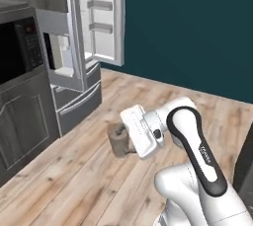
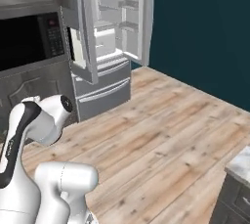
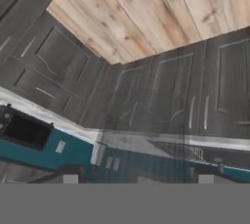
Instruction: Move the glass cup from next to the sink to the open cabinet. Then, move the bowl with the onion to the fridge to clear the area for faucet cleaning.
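The glass cup (image 1: 117, 143), a grey translucent tumbler, hangs low over the wooden floor, and my gripper (image 1: 123, 140) is shut on it, with the hand pointing left. In the hand view the glass cup (image 3: 144, 120) is a see-through dark patch ahead of the gripper (image 3: 137, 176). Through and past it that view, rolled upside down, shows dark base cabinets, a pale counter edge and the sink (image 3: 222, 158) with its wire rack (image 3: 193, 153). The fridge (image 1: 81, 47) stands ahead at the left with its door (image 1: 106, 18) swung open, and the fridge (image 2: 110, 32) shows pale shelves and door bins.
A black-fronted microwave (image 1: 17, 47) sits above a dark arched-panel cabinet (image 1: 22, 121) left of the fridge. A pale counter corner (image 2: 239, 167) juts in at the lower right. Wooden floor (image 2: 161, 135) stretches to the teal wall (image 1: 197, 27).
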Motion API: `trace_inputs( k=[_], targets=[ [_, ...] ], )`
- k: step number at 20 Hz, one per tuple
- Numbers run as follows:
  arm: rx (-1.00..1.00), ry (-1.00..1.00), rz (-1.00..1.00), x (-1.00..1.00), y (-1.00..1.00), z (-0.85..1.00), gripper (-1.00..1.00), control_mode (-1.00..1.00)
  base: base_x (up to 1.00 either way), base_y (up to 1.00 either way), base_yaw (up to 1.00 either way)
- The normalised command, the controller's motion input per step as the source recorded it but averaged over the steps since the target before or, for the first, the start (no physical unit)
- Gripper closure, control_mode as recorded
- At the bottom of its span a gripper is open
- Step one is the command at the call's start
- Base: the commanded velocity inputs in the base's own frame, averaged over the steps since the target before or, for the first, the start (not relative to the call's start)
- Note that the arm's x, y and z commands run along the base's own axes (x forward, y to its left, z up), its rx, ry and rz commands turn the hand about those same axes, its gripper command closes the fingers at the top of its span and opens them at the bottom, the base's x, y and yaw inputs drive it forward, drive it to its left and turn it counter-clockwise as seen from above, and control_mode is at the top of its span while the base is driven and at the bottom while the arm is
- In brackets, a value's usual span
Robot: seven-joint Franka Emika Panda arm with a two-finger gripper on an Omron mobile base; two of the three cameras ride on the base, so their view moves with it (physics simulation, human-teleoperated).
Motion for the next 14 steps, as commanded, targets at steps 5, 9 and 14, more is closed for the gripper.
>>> trace_inputs(
  k=[5, 9, 14],
  targets=[
    [0.00, 0.00, 0.00, 0.00, 0.00, 0.00, 1.00, 1.00, 1.00, -0.08, 0.61],
    [0.00, 0.00, 0.00, 0.00, 0.00, 0.00, 1.00, 1.00, 0.99, -0.12, 0.57],
    [0.00, 0.00, 0.00, 0.00, 0.00, 0.00, 1.00, 1.00, 1.00, 0.00, 0.32]
  ],
)
